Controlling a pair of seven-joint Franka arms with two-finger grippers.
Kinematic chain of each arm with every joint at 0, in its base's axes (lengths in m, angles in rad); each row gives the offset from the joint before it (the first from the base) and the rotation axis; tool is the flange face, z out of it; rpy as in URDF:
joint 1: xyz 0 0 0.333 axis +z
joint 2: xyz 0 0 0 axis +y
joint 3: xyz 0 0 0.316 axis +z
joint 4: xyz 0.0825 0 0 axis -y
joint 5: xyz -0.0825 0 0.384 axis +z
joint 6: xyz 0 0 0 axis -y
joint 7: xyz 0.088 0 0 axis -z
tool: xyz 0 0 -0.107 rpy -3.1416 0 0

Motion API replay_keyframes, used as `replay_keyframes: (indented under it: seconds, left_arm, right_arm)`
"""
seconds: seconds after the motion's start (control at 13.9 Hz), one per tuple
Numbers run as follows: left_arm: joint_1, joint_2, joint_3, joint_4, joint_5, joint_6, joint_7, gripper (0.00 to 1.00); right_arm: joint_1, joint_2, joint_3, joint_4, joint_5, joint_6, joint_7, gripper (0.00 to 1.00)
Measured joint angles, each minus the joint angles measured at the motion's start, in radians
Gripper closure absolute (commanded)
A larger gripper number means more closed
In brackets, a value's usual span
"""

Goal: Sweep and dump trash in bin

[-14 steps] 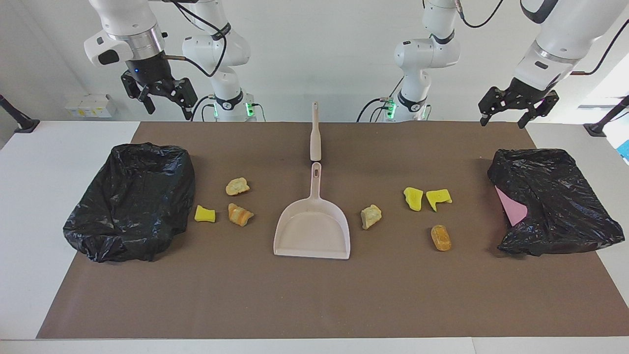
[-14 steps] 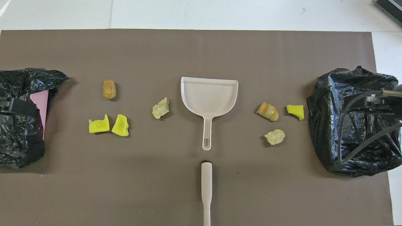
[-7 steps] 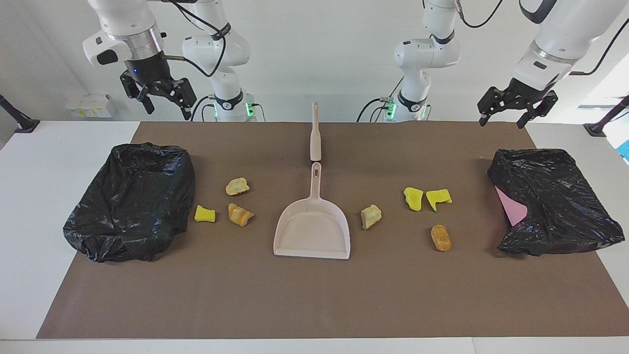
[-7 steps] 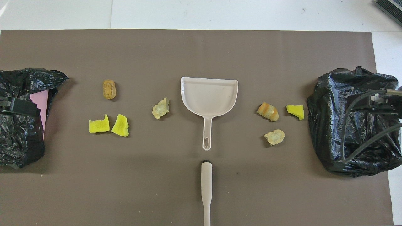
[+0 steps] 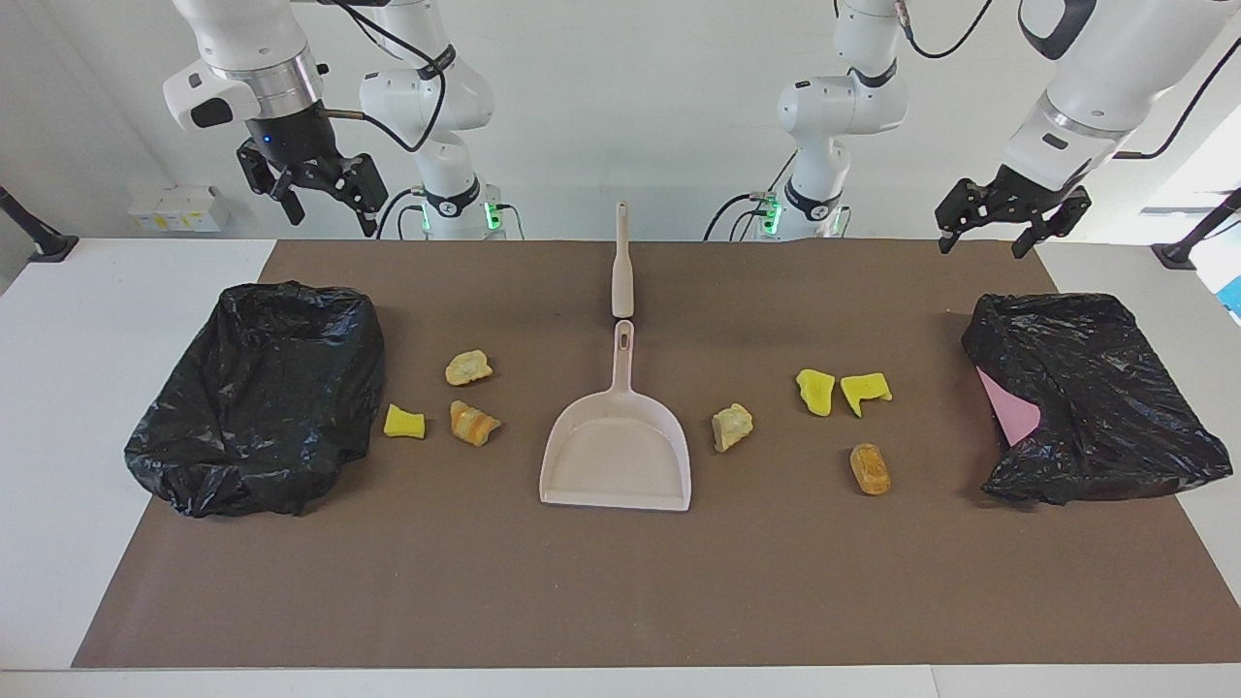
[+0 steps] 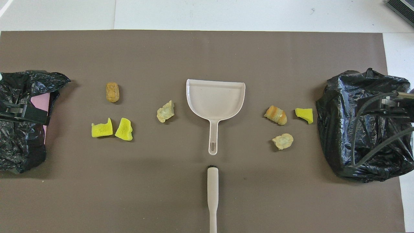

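Note:
Several trash lumps lie on the brown mat on both sides of a beige dustpan (image 5: 617, 456) (image 6: 215, 98). Toward the right arm's end are a yellow chunk (image 5: 404, 423), an orange piece (image 5: 472, 423) and a pale piece (image 5: 468, 367). Toward the left arm's end lie a pale piece (image 5: 732, 427), two yellow chunks (image 5: 815, 391) (image 5: 866, 388) and an orange piece (image 5: 870, 468). A beige brush handle (image 5: 621, 262) (image 6: 212, 194) lies in line with the dustpan's handle, nearer to the robots. My right gripper (image 5: 330, 208) and left gripper (image 5: 981, 244) hang high, open and holding nothing.
Two bins lined with black bags stand at the mat's ends: one at the right arm's end (image 5: 257, 397) (image 6: 365, 129), one at the left arm's end (image 5: 1086, 397) (image 6: 19, 142) with pink showing inside. Each gripper is up over its own end's bin.
The left gripper has drifted slightly down and toward the table's middle. The right gripper has not moved. Nothing on the mat has moved.

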Motion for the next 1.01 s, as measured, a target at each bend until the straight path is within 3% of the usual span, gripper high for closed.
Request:
replay_keyframes:
  seconds: [0.29,0.58,1.01]
  left_arm:
    - [-0.059,-0.018,-0.002,-0.154,-0.030,0.114,0.022,0.00]
    - [-0.208,-0.073,-0.008,-0.313,-0.035,0.209,0.027,0.00]
    - [-0.448,-0.134,-0.010,-0.359,-0.066,0.220,0.017,0.00]
  right_arm:
    - [0.000,0.000,0.000,0.000,0.000,0.000,0.000,0.00]
    - [0.000,0.000,0.000,0.000,0.000,0.000,0.000,0.00]
    - [0.000,0.000,0.000,0.000,0.000,0.000,0.000,0.00]
